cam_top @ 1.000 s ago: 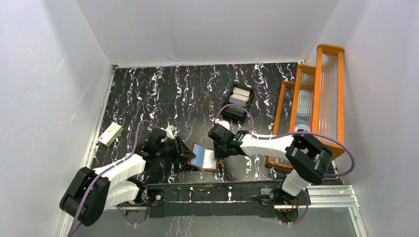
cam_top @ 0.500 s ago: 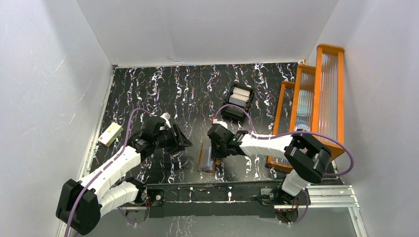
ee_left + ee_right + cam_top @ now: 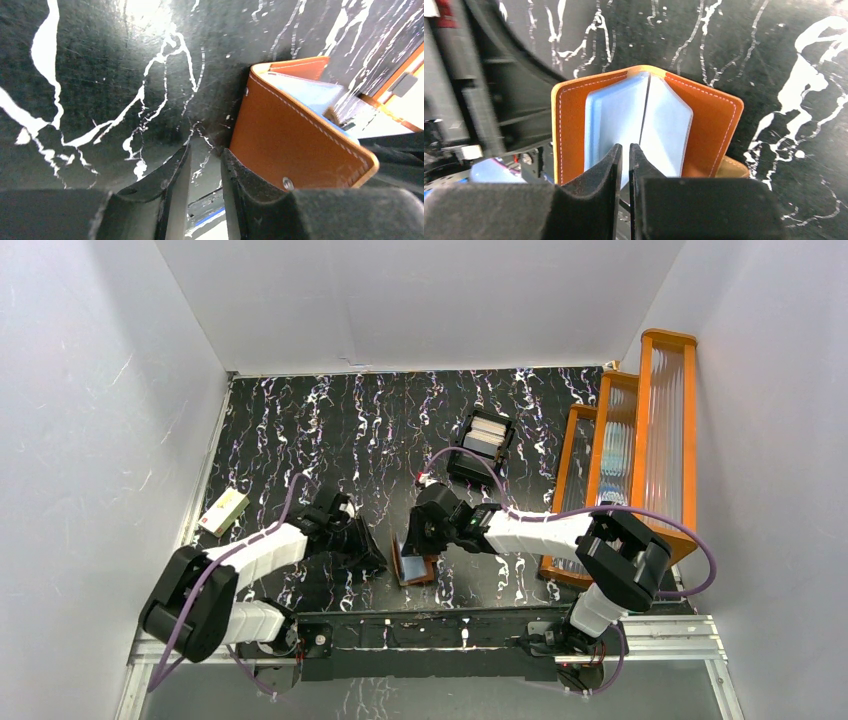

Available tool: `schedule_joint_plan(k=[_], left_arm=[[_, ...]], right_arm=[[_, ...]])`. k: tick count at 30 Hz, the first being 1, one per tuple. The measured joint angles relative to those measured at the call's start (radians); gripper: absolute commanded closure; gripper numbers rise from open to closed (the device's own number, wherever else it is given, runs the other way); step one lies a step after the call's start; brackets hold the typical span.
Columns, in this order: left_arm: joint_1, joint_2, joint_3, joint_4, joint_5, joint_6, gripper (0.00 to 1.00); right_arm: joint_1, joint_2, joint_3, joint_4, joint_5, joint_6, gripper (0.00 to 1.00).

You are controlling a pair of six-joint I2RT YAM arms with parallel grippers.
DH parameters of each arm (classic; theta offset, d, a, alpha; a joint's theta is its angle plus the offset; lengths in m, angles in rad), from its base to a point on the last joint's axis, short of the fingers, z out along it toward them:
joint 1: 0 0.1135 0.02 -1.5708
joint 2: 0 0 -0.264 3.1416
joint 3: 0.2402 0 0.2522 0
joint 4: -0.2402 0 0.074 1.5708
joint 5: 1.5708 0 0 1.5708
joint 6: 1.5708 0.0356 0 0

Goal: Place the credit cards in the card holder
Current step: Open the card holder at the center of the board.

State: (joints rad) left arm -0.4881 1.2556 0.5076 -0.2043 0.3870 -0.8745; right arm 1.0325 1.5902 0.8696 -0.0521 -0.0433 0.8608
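Opening step: reddish-brown leather card holder (image 3: 704, 125) stands half-open. Right claw (image 3: 625, 147) looks pinched nearly closed on its inner leaf. Left claw (image 3: 206, 152) is slightly apart, empty. Next: spread pocket wider.

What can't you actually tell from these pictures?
Right wrist view: whether any card sits in the pale pockets of the card holder; glare and the right claw cover them.
Top view: how many credit cards lie in the black tray; too small.
Top view: the fingertips of the left claw; black against the dark table.
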Motion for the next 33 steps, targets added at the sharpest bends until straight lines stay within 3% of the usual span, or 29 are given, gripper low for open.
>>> schedule_joint_plan(k=[13,18,24,33], left_arm=[[0.002,0.167,-0.09,0.401,0.212,-0.092,0.73],[0.003,0.222,-0.099,0.485,0.262,-0.135,0.66],[0.014,0.153,0.001,0.235,0.15,-0.066,0.61],[0.028,0.026,0.194,-0.109,-0.07,0.042,0.46]], right_arm=[[-0.003,0.0,-0.017,0.088,-0.04,0.053,0.76],[-0.01,-0.002,-0.044,0.071,0.0,0.058,0.75],[-0.01,0.0,-0.044,0.047,0.044,0.055,0.75],[-0.003,0.048,-0.044,0.016,0.058,0.052,0.75]])
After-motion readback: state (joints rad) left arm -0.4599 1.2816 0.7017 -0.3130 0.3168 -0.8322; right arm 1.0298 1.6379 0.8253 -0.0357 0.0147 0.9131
